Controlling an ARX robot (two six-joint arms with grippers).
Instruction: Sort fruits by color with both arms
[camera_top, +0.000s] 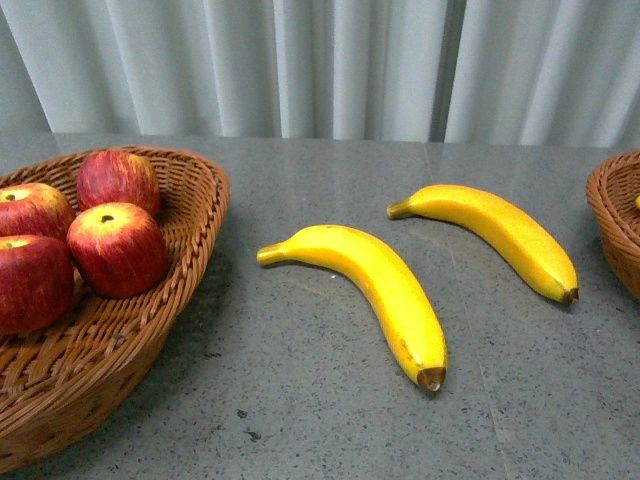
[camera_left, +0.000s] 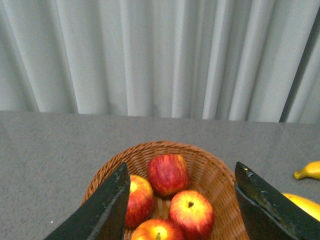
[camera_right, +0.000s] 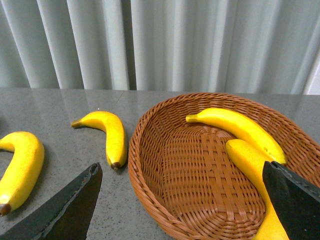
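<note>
Four red, yellow-streaked apples (camera_top: 117, 248) sit packed together inside the left basket (camera_top: 190, 200), and three show stem dimples on top. Right of that basket two curved, bright-yellow bananas lie flat on the worktop (camera_top: 300, 420), apart from each other. One banana (camera_top: 365, 290) is near the basket and the second banana (camera_top: 495, 235) is farther right. Their brown tips point away from it. Two more bananas (camera_right: 235, 127) lie in the right basket (camera_right: 200, 200).

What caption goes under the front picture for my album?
Four red apples sit in a wicker basket; two bananas lie on the grey table.
</note>
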